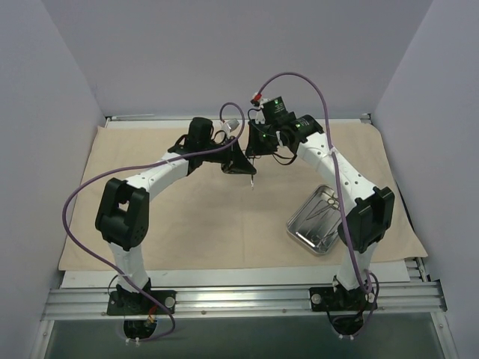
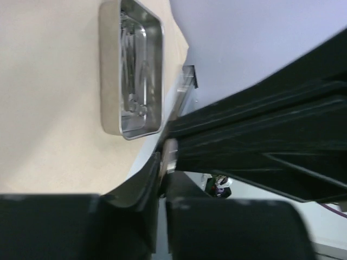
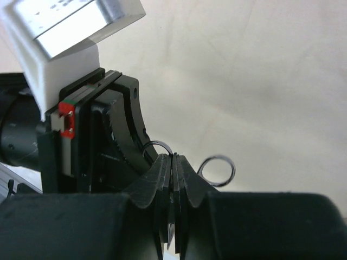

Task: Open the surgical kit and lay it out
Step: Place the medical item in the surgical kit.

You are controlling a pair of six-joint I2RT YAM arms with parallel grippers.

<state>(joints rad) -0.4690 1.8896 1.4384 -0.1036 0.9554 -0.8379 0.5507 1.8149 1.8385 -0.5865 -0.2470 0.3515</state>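
Note:
The beige cloth wrap [image 1: 202,217] lies spread flat on the table. The steel tray [image 1: 293,229] sits on its right part with thin instruments [image 1: 323,212] inside; the left wrist view shows the tray [image 2: 108,70] and those instruments [image 2: 133,65]. My two grippers meet above the cloth's middle. My right gripper [image 1: 257,146] [image 3: 173,162] is shut on a scissor-like instrument just below its ring handles [image 3: 217,169]. My left gripper [image 1: 245,166] [image 2: 162,162] is shut on the same instrument's thin metal shaft [image 2: 169,154]. Its tip [image 1: 252,181] hangs below.
The cloth [image 3: 244,81] covers most of the table between the grey walls. A metal rail [image 1: 239,299] runs along the near edge by the arm bases. Purple cables [image 1: 82,194] loop off both arms. The left gripper body [image 3: 92,135] is close beside my right fingers.

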